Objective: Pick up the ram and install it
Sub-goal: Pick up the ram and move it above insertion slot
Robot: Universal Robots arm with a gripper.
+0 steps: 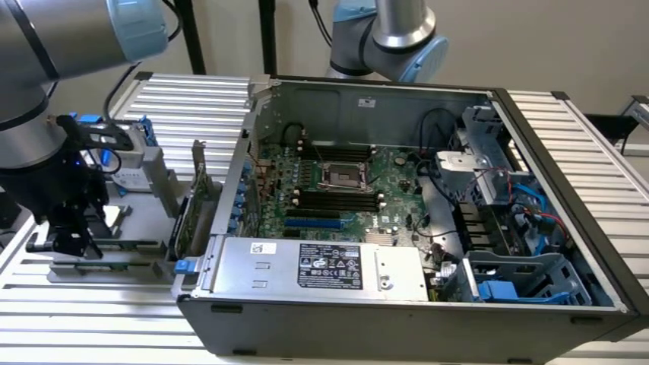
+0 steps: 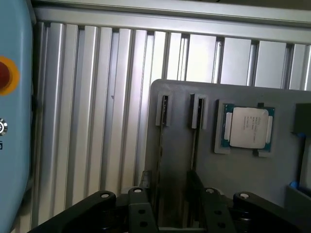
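Gripper [image 2: 170,196], black jointed fingers spread wide and empty, hangs just above the ram [image 2: 161,145], a thin stick standing on edge in a slotted matte grey tray [image 2: 184,92]. Its long axis runs crosswise to the fingers' closing line, flat faces toward them. Ribbed aluminium table [image 2: 97,97] lies beneath.

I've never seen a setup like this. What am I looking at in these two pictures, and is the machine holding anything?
It is a robot arm with a two-fingered gripper. One picture is from a camera off the arm, the other from a camera on its wrist. On the slatted table sit an open computer case and a grey tray holding a processor chip and the ram, on edge in a slot. The gripper hangs open over the ram, holding nothing.
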